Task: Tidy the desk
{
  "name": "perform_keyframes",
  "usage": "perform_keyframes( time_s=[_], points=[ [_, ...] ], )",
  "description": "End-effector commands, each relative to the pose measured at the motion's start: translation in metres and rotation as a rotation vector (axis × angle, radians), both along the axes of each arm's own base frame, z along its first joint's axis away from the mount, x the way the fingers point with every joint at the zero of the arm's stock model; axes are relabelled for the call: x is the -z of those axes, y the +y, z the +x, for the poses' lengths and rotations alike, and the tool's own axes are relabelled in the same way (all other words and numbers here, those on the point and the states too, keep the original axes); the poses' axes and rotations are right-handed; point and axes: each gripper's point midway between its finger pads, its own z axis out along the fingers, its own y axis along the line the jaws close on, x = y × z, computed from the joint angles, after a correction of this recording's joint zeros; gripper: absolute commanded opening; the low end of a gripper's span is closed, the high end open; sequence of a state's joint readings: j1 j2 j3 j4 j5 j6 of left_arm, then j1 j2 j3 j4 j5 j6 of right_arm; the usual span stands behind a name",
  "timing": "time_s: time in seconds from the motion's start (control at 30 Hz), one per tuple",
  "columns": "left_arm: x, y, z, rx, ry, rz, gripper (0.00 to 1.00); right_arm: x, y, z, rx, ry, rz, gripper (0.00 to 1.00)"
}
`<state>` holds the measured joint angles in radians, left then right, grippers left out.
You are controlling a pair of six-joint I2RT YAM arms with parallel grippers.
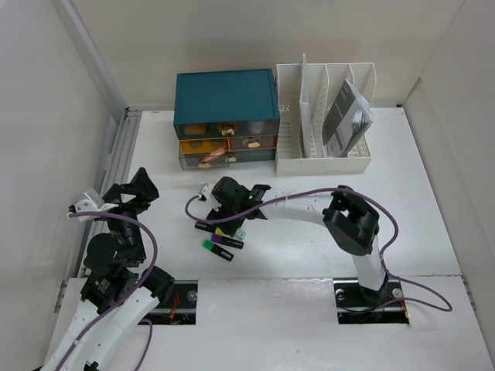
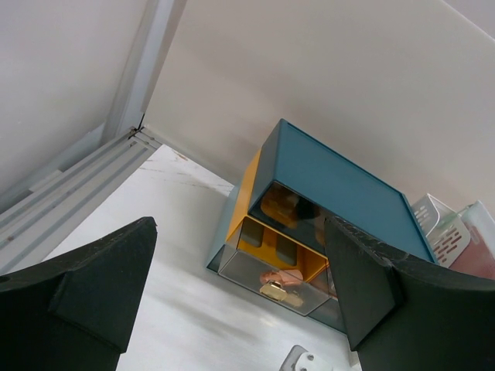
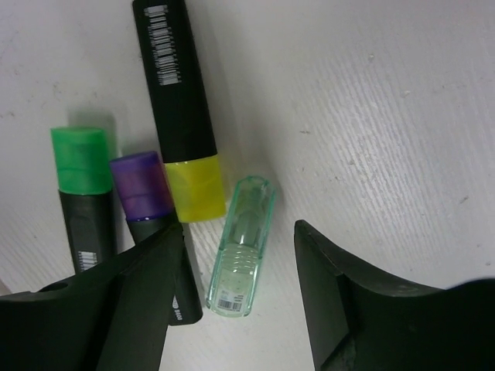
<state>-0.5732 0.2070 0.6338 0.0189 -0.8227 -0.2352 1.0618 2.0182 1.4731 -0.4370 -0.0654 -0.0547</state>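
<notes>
The white desk point(image 1: 433, 224) holds three black highlighters lying together near the middle: yellow-capped point(image 3: 182, 116), purple-capped point(image 3: 143, 193) and green-capped point(image 3: 81, 185). They also show in the top view point(image 1: 220, 238). A small clear green cap-like tube point(image 3: 240, 246) lies beside them. My right gripper point(image 3: 240, 301) is open just above the desk, its fingers on either side of the clear tube without touching it. My left gripper point(image 2: 240, 294) is open and empty above the left of the desk, facing the teal drawer box point(image 2: 340, 185).
The teal drawer box point(image 1: 226, 97) stands at the back with a lower drawer point(image 1: 207, 158) pulled partly out, small tan items inside. A white slotted file rack point(image 1: 325, 116) holds a booklet. A metal rail point(image 1: 116, 170) runs along the left edge.
</notes>
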Motion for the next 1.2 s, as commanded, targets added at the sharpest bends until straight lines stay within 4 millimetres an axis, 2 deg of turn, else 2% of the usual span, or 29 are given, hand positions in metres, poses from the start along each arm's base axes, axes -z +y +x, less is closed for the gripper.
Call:
perform_keyframes(
  time_s=[0.0,0.27,0.4,0.5,0.53,0.63,1.07,1.17],
  points=[
    [-0.009,0.003,-0.002,-0.011,-0.037,-0.014,0.87,-0.002,0.002,0.012,0.052,-0.051,0.02,0.65],
    [-0.009,0.003,-0.002,-0.011,-0.037,-0.014,0.87,0.007,-0.005,0.015,0.055,-0.078,-0.007,0.65],
    [-0.009,0.003,-0.002,-0.011,-0.037,-0.014,0.87,0.011,-0.006,0.015,0.055,-0.074,-0.015,0.59],
    [-0.009,0.003,-0.002,-0.011,-0.037,-0.014,0.87,0.016,-0.007,0.014,0.054,-0.069,-0.024,0.52],
    [-0.009,0.003,-0.002,-0.011,-0.037,-0.014,0.87,0.016,-0.007,0.014,0.054,-0.069,-0.024,0.47],
    [-0.009,0.003,-0.002,-0.011,-0.037,-0.014,0.87,0.023,-0.007,0.007,0.033,-0.073,-0.048,0.41],
    [-0.009,0.003,-0.002,-0.011,-0.037,-0.014,0.87,0.048,-0.005,-0.012,-0.017,-0.04,-0.126,0.41],
    [-0.009,0.003,-0.002,-0.011,-0.037,-0.014,0.87,0.045,-0.002,-0.011,-0.016,-0.044,-0.117,0.32]
  ],
)
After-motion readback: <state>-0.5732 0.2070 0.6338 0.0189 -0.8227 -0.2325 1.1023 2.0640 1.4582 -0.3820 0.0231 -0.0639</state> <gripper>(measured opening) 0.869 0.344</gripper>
